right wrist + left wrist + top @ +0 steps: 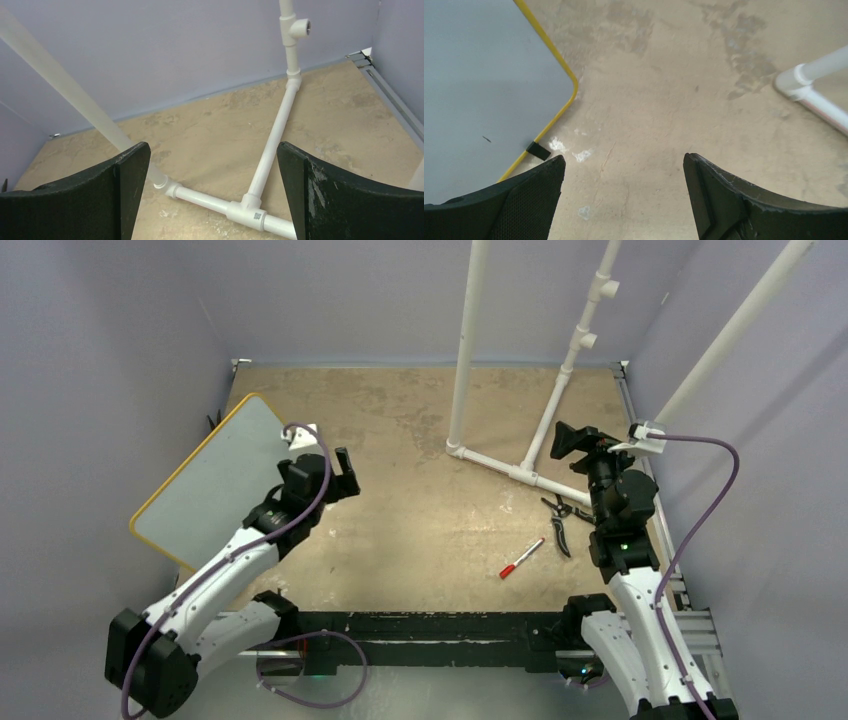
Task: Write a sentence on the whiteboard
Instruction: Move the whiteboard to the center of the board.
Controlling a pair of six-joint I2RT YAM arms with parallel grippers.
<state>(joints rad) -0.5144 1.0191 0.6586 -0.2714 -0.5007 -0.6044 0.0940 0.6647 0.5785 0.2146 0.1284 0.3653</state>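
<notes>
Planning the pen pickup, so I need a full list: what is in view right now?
whiteboard: one, white with a yellow frame, left side of the table
marker: one, white with a red end, lying right of centre
hand tool: one, black, looks like shears, just left of the right arm
pipe frame: one, white, standing at the back right
table: one, worn tan top
left gripper: one, black, open and empty, by the whiteboard's corner
right gripper: one, black, open and empty, facing the pipe frame

Blank yellow-framed whiteboard (215,480) lies askew on the table's far-left side, against the wall
</notes>
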